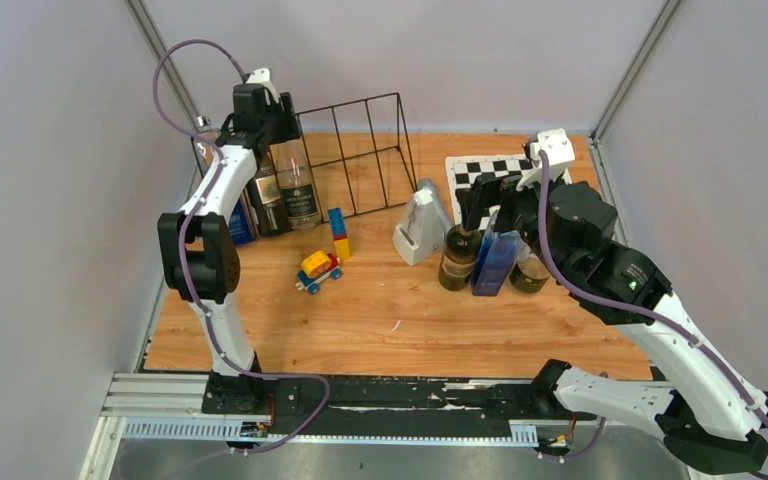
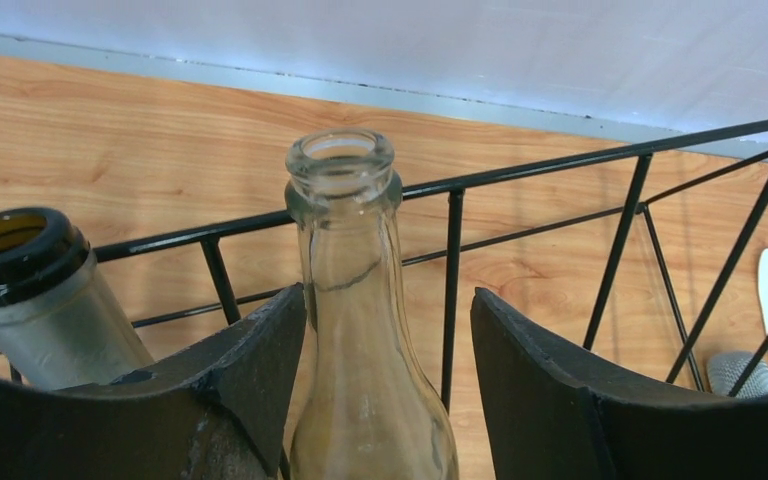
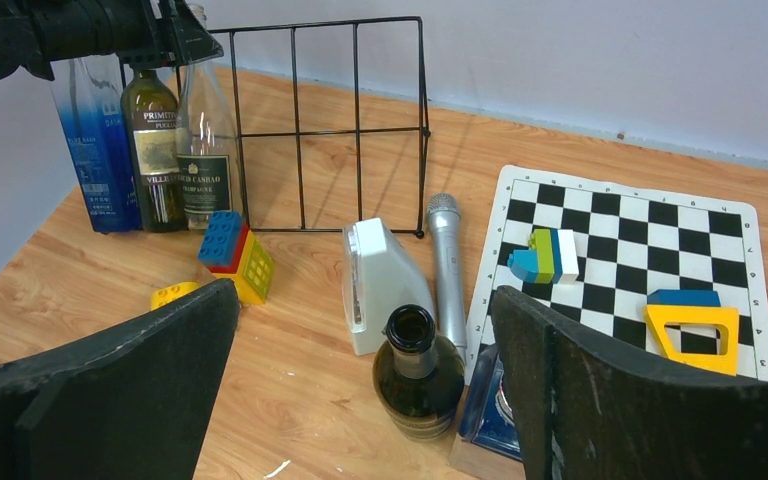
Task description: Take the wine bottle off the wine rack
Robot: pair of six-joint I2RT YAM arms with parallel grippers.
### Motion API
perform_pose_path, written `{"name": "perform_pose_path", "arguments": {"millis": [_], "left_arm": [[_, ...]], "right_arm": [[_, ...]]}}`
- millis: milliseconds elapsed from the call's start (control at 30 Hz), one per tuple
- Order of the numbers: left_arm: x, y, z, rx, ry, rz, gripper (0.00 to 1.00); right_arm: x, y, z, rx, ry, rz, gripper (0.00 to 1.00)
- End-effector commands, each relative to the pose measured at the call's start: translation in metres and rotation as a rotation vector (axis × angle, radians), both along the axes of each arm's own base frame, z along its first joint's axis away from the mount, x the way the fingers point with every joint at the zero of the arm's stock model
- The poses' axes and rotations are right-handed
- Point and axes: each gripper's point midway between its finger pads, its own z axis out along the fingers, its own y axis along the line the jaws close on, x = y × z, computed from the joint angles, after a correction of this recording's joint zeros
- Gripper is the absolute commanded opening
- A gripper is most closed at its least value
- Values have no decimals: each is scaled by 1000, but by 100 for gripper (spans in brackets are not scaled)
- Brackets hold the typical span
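At the wine rack's point(image 2: 451, 290) left end, left jaws straddle the wine bottle's point(image 2: 360, 330) neck — half-open, not clamped — right jaws wide, empty.

Bright, even light from above, soft faint shadows, all views reasonably sharp

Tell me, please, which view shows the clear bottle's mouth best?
Left wrist view: the clear bottle stands close and centred, mouth sharp. Top external shows only its labelled body; the left arm hides the top. Right wrist also shows the neck's tip past the left gripper.
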Motion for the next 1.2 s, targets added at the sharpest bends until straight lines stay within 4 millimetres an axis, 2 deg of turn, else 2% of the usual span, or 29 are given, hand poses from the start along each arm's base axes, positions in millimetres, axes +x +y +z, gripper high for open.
{"name": "perform_pose_path", "arguments": {"millis": [0, 267, 567, 700, 933, 1167], "left_arm": [[13, 8, 15, 25, -45, 1, 69], [22, 8, 0, 46, -19, -16, 65], [21, 12, -3, 78, -16, -17, 43], [18, 14, 7, 92, -39, -15, 34], [4, 10, 36, 97, -116, -43, 1], [-27, 3, 70, 84, -247, -84, 0]], "right_arm": [[-6, -1, 2, 29, 0, 12, 99], [-7, -2, 2, 28, 3, 11, 99], [-8, -1, 1, 25, 7, 17, 99], [-8, -1, 1, 24, 8, 18, 99], [-8, 1, -2, 22, 15, 26, 99], [-7, 5, -4, 16, 22, 39, 99]]}}
